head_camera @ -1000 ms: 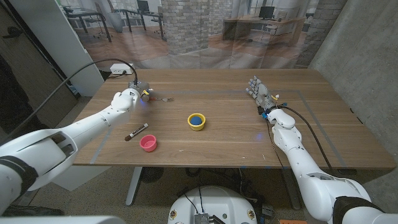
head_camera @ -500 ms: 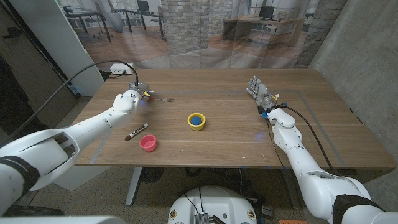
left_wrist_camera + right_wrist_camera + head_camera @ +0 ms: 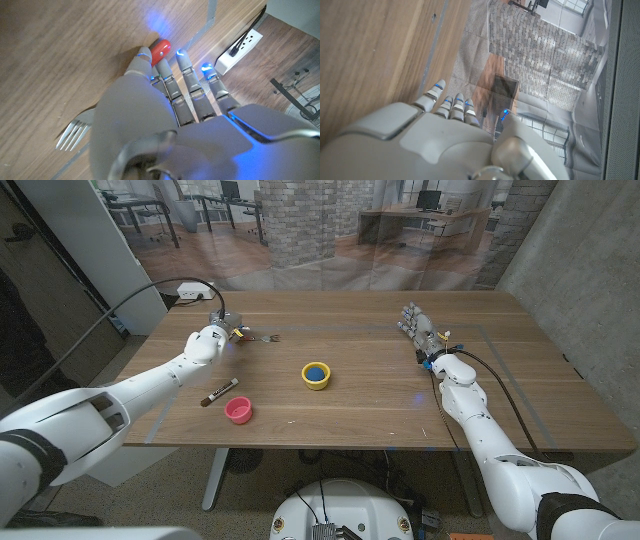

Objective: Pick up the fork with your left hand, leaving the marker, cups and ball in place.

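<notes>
One thing matters to me on this table [image 3: 380, 395]: the fork [image 3: 262, 338], which my left hand [image 3: 222, 328] is still closing around, its tines [image 3: 70, 135] poking out past my palm toward the table's middle, and it still lies on the wood. From my wrist view my fingers [image 3: 185, 80] reach out fairly straight above the handle, and the hold is shaping up as a pinch between thumb and fingertips, where the red end of the handle shows; how firm it will be I cannot tell. Nearer my body than that hand lie the marker [image 3: 220, 391] and the pink cup [image 3: 238, 410]; the yellow cup [image 3: 316, 375] with the blue ball [image 3: 316, 370] inside sits off toward my right. All are well apart from the fork. My right hand [image 3: 415, 326] waits far across the table, fingers straight and close together, holding nothing. Next I should finish closing and lift straight up, keeping the pinch tight so the fork does not tip.
</notes>
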Robot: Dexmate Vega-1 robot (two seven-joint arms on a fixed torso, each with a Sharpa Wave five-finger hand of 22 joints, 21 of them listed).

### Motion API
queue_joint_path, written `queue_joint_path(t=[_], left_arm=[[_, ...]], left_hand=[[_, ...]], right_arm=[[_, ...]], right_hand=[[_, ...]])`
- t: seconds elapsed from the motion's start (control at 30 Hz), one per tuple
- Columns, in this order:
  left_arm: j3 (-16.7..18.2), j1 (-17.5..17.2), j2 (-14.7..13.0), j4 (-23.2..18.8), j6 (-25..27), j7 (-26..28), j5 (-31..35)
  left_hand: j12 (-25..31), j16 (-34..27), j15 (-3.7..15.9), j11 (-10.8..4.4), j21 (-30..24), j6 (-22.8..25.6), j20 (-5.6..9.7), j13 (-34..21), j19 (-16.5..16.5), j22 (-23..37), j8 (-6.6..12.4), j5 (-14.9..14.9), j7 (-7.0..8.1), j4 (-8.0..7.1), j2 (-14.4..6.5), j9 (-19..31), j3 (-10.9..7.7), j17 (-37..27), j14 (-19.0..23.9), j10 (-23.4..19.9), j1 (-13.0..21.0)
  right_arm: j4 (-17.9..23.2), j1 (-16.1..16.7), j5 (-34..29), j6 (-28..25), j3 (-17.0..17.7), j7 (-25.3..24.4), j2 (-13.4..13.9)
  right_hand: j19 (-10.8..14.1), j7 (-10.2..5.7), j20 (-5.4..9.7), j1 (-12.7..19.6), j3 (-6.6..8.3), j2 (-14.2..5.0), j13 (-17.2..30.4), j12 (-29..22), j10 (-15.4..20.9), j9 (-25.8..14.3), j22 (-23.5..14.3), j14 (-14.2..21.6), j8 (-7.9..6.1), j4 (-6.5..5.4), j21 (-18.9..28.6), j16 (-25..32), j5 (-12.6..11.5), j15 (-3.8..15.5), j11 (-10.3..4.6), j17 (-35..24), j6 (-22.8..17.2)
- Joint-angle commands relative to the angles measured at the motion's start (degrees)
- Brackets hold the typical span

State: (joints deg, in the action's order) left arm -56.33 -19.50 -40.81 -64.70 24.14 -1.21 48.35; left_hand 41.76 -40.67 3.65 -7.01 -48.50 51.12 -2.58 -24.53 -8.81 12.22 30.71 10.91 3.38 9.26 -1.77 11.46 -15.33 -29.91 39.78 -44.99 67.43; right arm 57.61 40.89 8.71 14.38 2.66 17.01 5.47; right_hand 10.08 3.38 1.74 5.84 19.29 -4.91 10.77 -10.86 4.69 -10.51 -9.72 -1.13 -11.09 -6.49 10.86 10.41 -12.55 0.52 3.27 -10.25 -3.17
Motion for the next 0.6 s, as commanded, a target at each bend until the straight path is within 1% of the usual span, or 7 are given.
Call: queue_joint_path(t=[0.03,0.07,0.13,0.17,0.23,0.37,0.6], left_arm=[[-1.1,0.55,0.41,1.22,-0.56,0.25,0.69],[-1.11,0.55,0.44,1.32,-0.63,0.45,0.65],[-1.36,0.73,0.45,1.43,-0.58,0.11,0.86],[-1.34,0.71,0.51,1.56,-0.61,0.44,0.83],[-1.55,0.88,0.49,1.64,-0.73,0.17,0.95],[-1.4,0.7,0.52,1.88,-1.12,1.53,0.7],[-0.72,0.27,-0.11,0.34,-1.27,0.86,-0.22]], left_hand=[[-0.25,-1.61,9.24,-3.01,-1.48,7.85,0.16,0.7,-1.47,0.41,0.44,-0.2,1.37,0.63,-2.19,-0.26,-1.94,-0.81,4.44,-6.41,3.56],[-0.96,-1.68,9.35,-3.16,-2.19,8.99,0.38,1.9,-1.86,0.48,0.45,-0.3,1.54,0.71,-2.4,-0.57,-2.88,-0.83,6.6,-8.67,4.69],[-1.87,-1.53,9.51,-3.11,-3.56,9.61,1.04,3.19,-2.58,0.65,-0.06,-0.61,0.12,0.11,-2.52,-0.79,-3.68,-0.91,9.95,-11.78,4.63],[-2.03,-1.96,9.57,-3.02,-3.93,9.68,1.3,3.19,-2.8,0.69,-0.23,-0.74,-0.05,0.11,-2.59,-0.81,-3.81,-1.26,11.32,-12.2,4.76],[-2.2,-2.19,9.63,-3.13,-4.5,9.92,1.75,3.13,-3.33,0.75,-0.38,-0.84,-0.69,0.11,-2.58,-0.81,-3.94,-1.64,12.34,-12.69,4.89],[-2.47,-3.13,9.4,-1.96,-5.82,10.3,2.18,2.75,-4.28,0.92,-0.73,-0.84,-2.07,0.1,-2.75,-0.73,-4.1,-3.16,14.29,-13.66,5.34],[-2.55,-3.37,9.42,-1.4,-6.65,10.47,2.59,2.2,-4.39,1.06,-0.98,-0.76,-2.93,0.27,-2.67,-0.62,-4.24,-4.26,14.8,-14.25,5.97]], right_arm=[[-0.4,-0.34,-0.89,0.59,-0.52,-0.75,0.56],[-0.58,-0.43,-1.0,0.73,-0.61,-0.81,0.63],[-0.83,-0.56,-1.09,0.93,-0.72,-0.9,0.72],[-0.8,-0.58,-1.33,0.94,-0.86,-1.08,0.84],[-0.81,-0.61,-1.35,0.99,-0.95,-1.12,0.94],[-0.61,-0.5,-1.57,1.04,-1.19,-1.39,1.18],[0.22,0.02,-1.46,0.8,-1.27,-1.66,1.39]], right_hand=[[0.53,0.38,-0.05,-0.02,-0.07,0.34,0.16,-0.44,0.25,-0.13,-0.11,-0.19,-0.07,0.18,0.25,0.22,-0.39,-0.36,0.16,-0.15,-0.07],[0.54,0.37,-0.04,-0.02,-0.07,0.33,0.16,-0.46,0.29,-0.13,-0.11,-0.18,-0.07,0.19,0.25,0.22,-0.39,-0.36,0.25,-0.14,-0.06],[0.56,0.4,-0.04,-0.01,-0.07,0.32,0.16,-0.47,0.33,-0.13,-0.11,-0.18,-0.07,0.2,0.26,0.22,-0.4,-0.36,0.15,-0.14,-0.08],[0.58,0.4,-0.03,-0.01,-0.07,0.32,0.16,-0.47,0.33,-0.13,-0.11,-0.18,-0.08,0.2,0.27,0.22,-0.4,-0.36,0.11,-0.14,-0.1],[0.62,0.37,0.01,0.0,-0.07,0.31,0.16,-0.46,0.29,-0.13,-0.11,-0.14,-0.07,0.22,0.28,0.22,-0.41,-0.34,0.12,-0.14,-0.08],[0.64,0.35,0.02,0.02,-0.07,0.32,0.16,-0.46,0.3,-0.13,-0.11,-0.11,-0.08,0.24,0.28,0.23,-0.42,-0.33,0.12,-0.13,-0.1],[0.75,0.33,0.03,0.04,-0.09,0.33,0.16,-0.48,0.35,-0.13,-0.11,-0.08,-0.08,0.28,0.31,0.23,-0.44,-0.34,0.21,-0.13,-0.09]])
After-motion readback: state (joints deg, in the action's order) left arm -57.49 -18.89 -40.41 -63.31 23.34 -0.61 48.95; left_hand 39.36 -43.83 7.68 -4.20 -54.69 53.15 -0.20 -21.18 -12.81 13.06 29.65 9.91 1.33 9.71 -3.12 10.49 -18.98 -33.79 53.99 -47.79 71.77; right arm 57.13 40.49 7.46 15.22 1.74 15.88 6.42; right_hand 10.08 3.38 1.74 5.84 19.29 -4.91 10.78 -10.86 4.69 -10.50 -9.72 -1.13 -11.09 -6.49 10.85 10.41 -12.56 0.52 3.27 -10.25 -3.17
